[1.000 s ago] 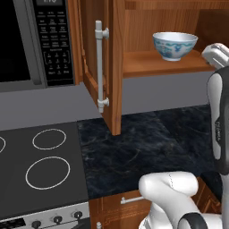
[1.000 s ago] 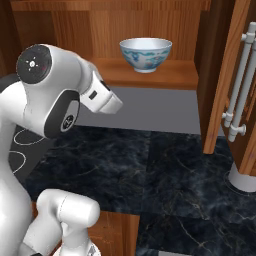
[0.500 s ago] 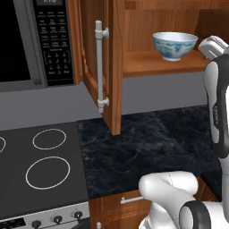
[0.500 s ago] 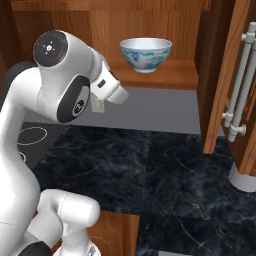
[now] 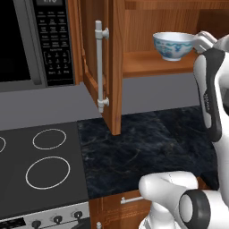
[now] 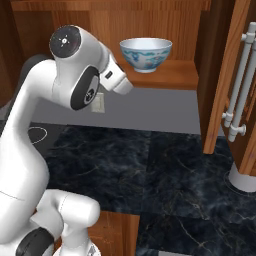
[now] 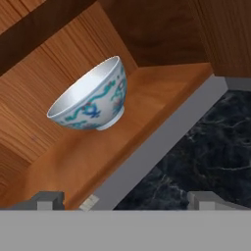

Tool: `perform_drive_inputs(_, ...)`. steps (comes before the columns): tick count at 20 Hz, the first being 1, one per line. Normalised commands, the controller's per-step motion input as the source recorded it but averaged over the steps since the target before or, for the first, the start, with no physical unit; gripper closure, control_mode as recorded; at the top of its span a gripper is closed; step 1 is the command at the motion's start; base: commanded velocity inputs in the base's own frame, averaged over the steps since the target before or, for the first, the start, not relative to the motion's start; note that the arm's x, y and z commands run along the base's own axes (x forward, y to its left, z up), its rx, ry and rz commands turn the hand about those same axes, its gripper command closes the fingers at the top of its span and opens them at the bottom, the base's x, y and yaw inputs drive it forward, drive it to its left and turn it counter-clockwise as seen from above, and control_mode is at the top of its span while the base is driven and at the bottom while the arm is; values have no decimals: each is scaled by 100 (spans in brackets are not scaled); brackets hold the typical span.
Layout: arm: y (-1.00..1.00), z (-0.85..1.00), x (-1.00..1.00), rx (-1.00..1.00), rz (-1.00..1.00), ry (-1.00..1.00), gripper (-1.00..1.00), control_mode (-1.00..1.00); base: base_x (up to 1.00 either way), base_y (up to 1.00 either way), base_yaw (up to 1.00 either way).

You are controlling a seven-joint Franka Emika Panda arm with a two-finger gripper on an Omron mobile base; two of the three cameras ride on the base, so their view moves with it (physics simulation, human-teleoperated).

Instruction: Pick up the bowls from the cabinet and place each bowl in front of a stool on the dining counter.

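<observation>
Gripper [image 7: 125, 198] jaws stand wide apart and hold nothing: in the hand view the two dark tips rise far apart at the bottom, and the patterned bowl [image 7: 93, 98] sits upright on the cabinet shelf [image 7: 162, 93] ahead and a little to the picture's left of the midline, well apart from the tips. From the left base view, the bowl [image 5: 173, 44] rests near the shelf's front edge inside the open cabinet [image 5: 117, 67], with the arm's end just beside it on the right. From the right base view, the bowl [image 6: 146, 54] lies just beyond and to the right of the wrist, so the reach probably runs forward into the shelf, slightly upward.
</observation>
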Motion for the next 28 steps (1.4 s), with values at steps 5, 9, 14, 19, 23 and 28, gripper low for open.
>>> perform_drive_inputs(5, -1, 2, 28, 0, 0, -1, -100, -100, 0, 0, 0)
perform_drive_inputs(9, -2, 12, 19, 0, 0, 0, -100, -100, 0, 0, 0)
perform_drive_inputs(14, -2, 24, 19, 0, 0, 0, -100, -100, 0, 0, 0)
perform_drive_inputs(19, -8, 7, 33, 0, 0, 0, -100, -100, 0, 0, 0)
perform_drive_inputs(23, -30, 0, 38, 2, 1, 0, -100, -100, 0, 0, 0)
perform_drive_inputs(28, -35, 0, 40, 4, 2, 0, -100, -100, 0, 0, 0)
